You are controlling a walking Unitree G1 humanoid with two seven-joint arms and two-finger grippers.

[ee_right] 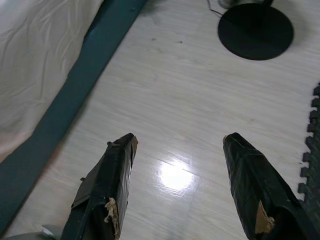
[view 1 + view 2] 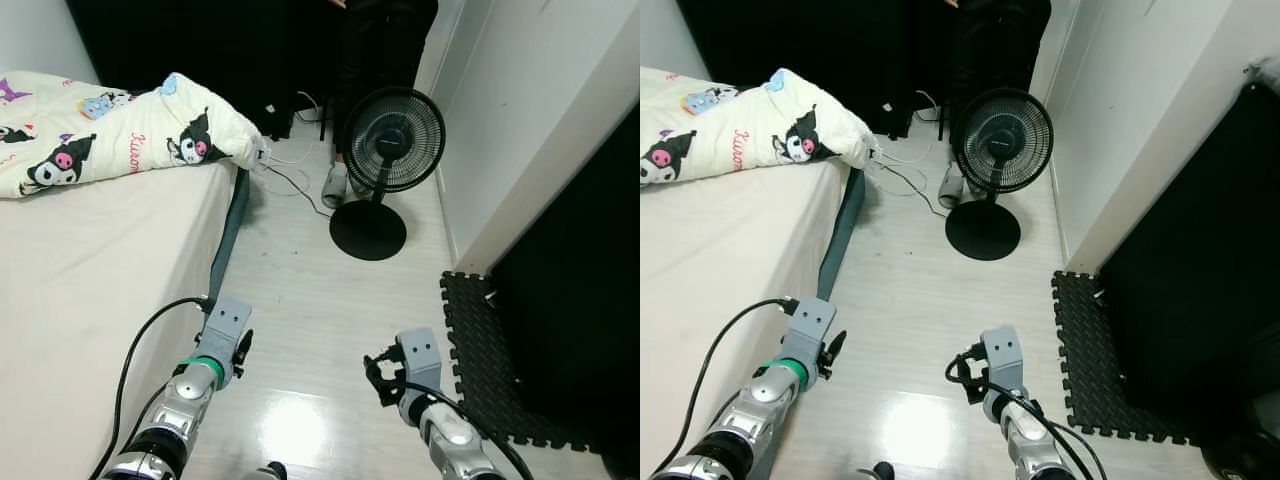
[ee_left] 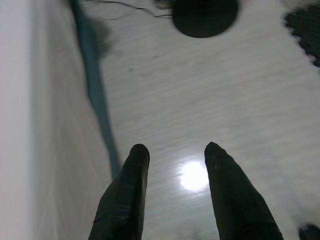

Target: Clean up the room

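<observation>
Filling the left half of the left eye view, a bed with a plain cream sheet is seen, and at the upper left a bunched cream blanket lies on it, printed with black-and-pink cartoon characters; pink cursive lettering is printed on the blanket, and it reads 'Kuromi'. A dark teal bed frame is seen along the mattress edge. At the upper centre a black standing fan is placed on its round base on the pale wood floor, with white cables lying on the floor between it and the blanket corner. A grey slipper is seen just beside the fan, below a person's dark trouser legs at the top edge. A black foam puzzle mat is laid at the lower right against a dark panel. The left gripper is held low over the floor beside the bed, its fingers moderately parted and holding nothing. The right gripper is held over the bare floor near the mat, its fingers spread wide and holding nothing.
</observation>
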